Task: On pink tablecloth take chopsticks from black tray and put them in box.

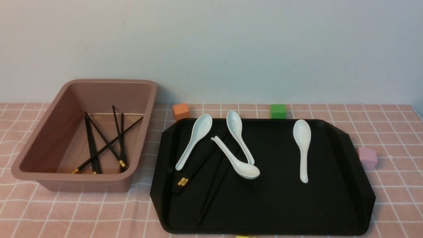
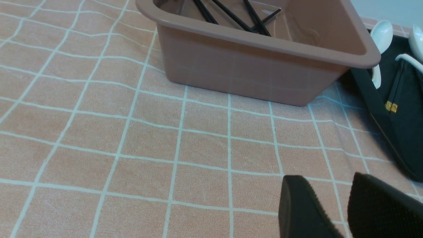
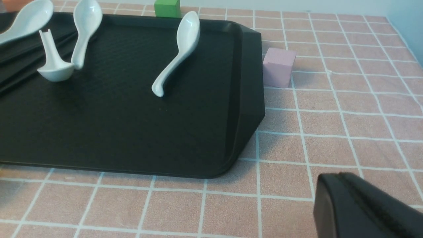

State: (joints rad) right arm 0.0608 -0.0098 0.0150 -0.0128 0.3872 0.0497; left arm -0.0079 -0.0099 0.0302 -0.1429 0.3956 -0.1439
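The black tray (image 1: 281, 205) lies on the pink tablecloth (image 1: 390, 198) at centre right. Black chopsticks (image 1: 214, 188) lie on its left half, partly under white spoons; two gold bands (image 1: 182, 181) show. The box (image 1: 109, 81) stands to the left of the tray and holds several chopsticks (image 1: 105, 145). Neither gripper shows in the front view. In the left wrist view my left gripper (image 2: 325, 180) is open and empty over the cloth, in front of the box (image 2: 251, 66). In the right wrist view my right gripper (image 3: 337, 178) is shut and empty over the cloth, off the tray's (image 3: 132, 125) near right corner.
Several white soup spoons (image 1: 195, 138) lie on the tray, one apart at the right (image 1: 302, 145). An orange cube (image 1: 180, 111) and a green cube (image 1: 278, 111) sit behind the tray, a pink cube (image 1: 367, 158) at its right. A wall closes the back.
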